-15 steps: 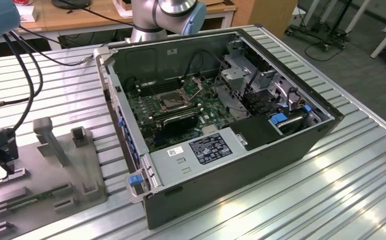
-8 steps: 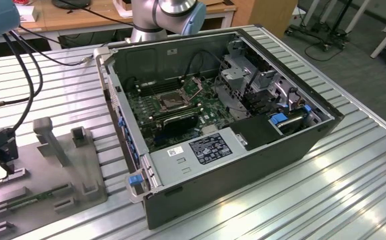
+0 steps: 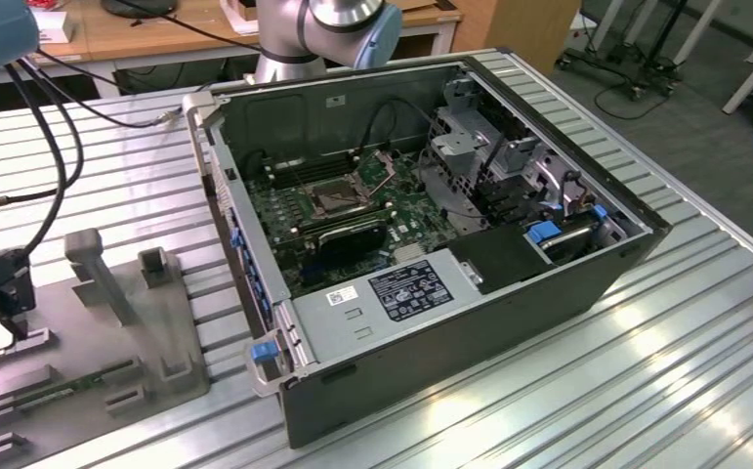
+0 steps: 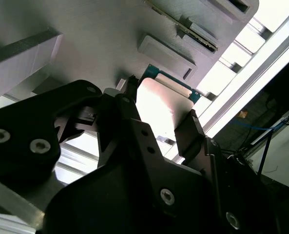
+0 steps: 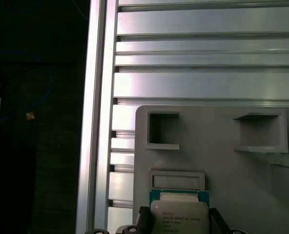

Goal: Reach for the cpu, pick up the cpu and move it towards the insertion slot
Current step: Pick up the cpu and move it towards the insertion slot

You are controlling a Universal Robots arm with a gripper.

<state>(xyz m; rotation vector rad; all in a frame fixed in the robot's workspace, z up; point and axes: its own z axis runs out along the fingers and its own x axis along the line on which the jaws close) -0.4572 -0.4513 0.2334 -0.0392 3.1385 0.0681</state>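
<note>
Slatted table [image 3: 689, 322]; case [image 3: 481, 332] holds insertion slot [image 3: 337, 198]; claw [image 4: 159, 108] astride cpu [image 5: 179, 219] over fixture [image 5: 222, 165]

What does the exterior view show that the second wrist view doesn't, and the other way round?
Exterior view: the open computer case, its green motherboard and the insertion slot. Second wrist view: a close look at the gripper right at the cpu, whose silvery top catches the light. Both: the grey fixture plate and the ribbed metal table.
</note>
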